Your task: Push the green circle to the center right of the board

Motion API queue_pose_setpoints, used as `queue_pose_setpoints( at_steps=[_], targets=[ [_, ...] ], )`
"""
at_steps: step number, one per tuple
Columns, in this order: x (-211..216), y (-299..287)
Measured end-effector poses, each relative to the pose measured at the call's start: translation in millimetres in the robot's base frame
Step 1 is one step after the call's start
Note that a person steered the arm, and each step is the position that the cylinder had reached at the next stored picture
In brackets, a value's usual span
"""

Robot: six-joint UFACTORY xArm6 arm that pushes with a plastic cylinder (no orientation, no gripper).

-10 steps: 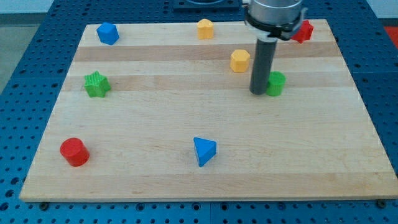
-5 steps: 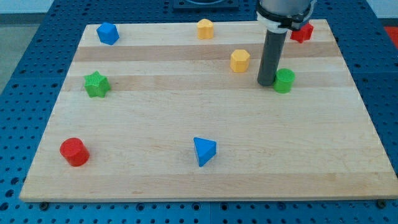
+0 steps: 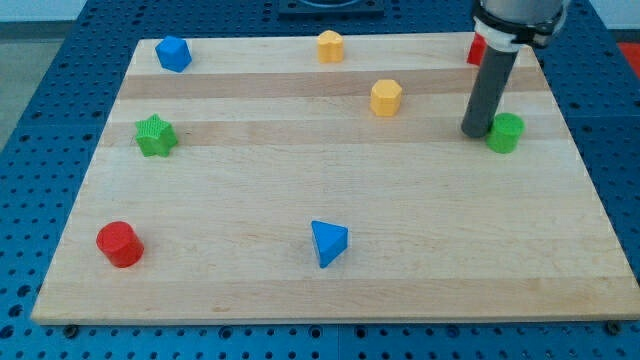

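We have the green circle [image 3: 505,132] sitting near the right edge of the board [image 3: 300,290], a little above the middle line as the view shows it, so we judge the push to be mostly done, with only a small correction left. Our tip [image 3: 474,133] rests on the wood just to the view's left of the circle, touching it or very nearly so; the rod hides the exact contact, so we cannot tell which. There are no jaws on our arm, only the plain dark rod, and it holds nothing: it simply stands against the circle's left side. What remains, in our judgement, is a short nudge toward the view's bottom and perhaps slightly further right, to bring the circle level with the board's middle height without running it off the edge, which is close. The other pieces lie well apart from this work: a red block [image 3: 476,48] partly hidden behind the rod at the top right corner, a yellow block [image 3: 386,97] to the left of our tip, another yellow block [image 3: 330,46] at the top edge, a blue block [image 3: 173,53] at the top left, a green star [image 3: 155,135] on the left, a red cylinder [image 3: 119,244] at the bottom left, and a blue triangle [image 3: 328,243] near the bottom middle.
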State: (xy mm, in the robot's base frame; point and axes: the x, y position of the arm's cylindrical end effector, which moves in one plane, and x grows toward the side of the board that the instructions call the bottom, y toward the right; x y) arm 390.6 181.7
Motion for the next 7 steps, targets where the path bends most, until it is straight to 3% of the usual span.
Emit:
queue_pose_setpoints(
  at_steps=[2,4,7],
  targets=[
    [-15,-3],
    [-65,-14],
    [-105,-96]
  ],
)
